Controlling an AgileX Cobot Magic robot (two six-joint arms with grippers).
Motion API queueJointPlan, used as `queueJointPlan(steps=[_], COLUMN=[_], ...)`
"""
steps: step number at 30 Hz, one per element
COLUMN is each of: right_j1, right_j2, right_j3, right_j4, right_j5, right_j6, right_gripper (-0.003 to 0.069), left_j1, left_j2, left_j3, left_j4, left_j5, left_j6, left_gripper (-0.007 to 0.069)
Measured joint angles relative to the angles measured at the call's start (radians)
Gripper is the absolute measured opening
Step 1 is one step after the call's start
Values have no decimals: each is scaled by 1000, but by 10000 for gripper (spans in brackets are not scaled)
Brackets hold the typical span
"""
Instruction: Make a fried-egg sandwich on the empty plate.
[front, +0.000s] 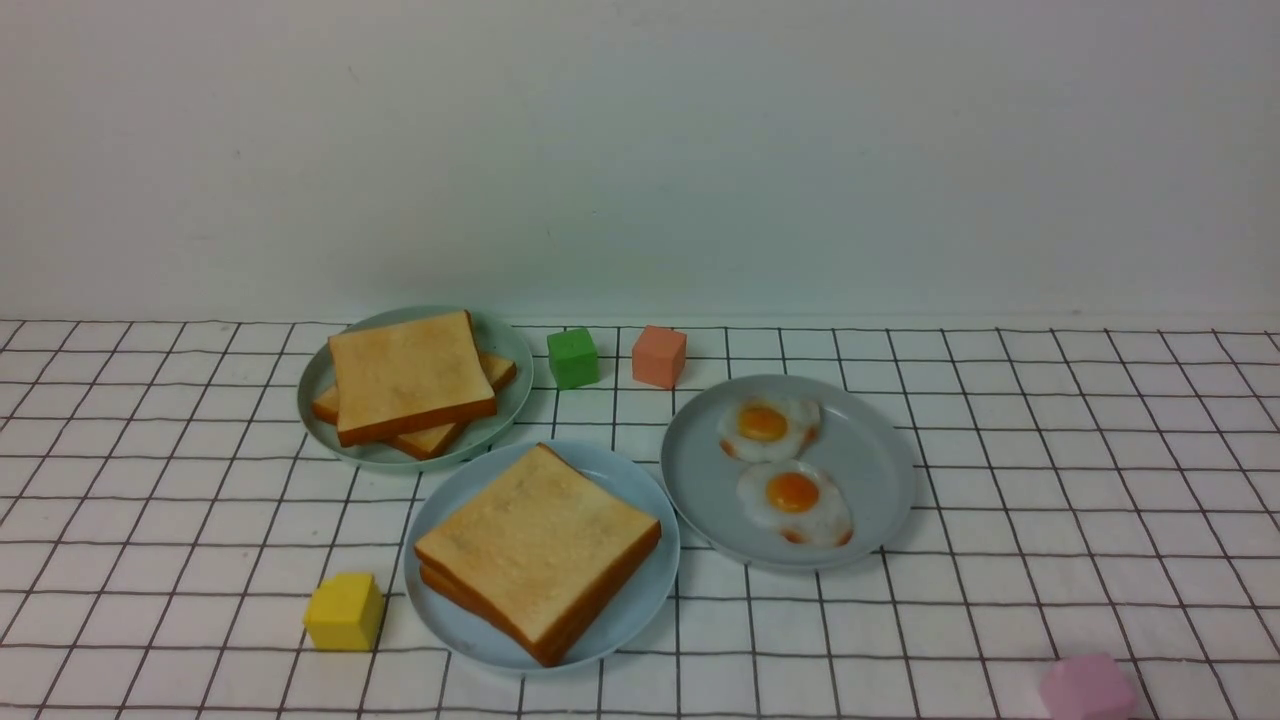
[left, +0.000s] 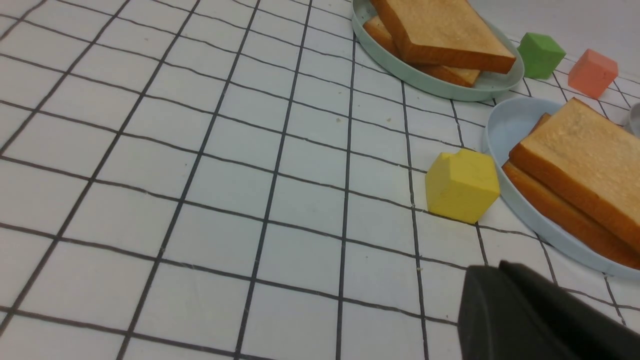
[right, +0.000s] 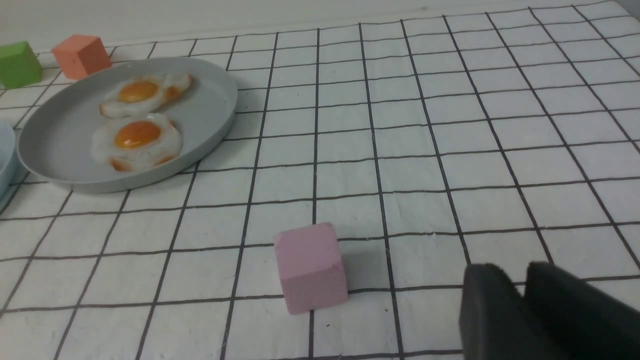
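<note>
Two golden toast slices (front: 538, 545) stacked on sky-blue plate (front: 640, 610); any egg between them hidden. Left gripper (left: 505, 280) fingers together, empty. Right gripper (right: 522, 280) narrowly parted, tips in view.

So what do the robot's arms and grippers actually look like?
Very little of them shows. The front view has no arm in it at all. Each wrist view catches only the finger ends: the left gripper as one matte black, blunt wedge, the right gripper as two matte black, flat-faced blocks with a thin slit between. No cables, markings or arm links are visible.
</note>
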Motion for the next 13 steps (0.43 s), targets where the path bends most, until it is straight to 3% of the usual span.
queueJointPlan(steps=[13], right_j1=[0], right_j2=[0], right_j3=[0], right_j4=[0], right_j5=[0], right_j6=[0], right_gripper=[152], left_j1=[0], left_j2=[0], left_j3=[0], left_j4=[0], left_j5=[0], left_j6=[0], left_gripper=[17])
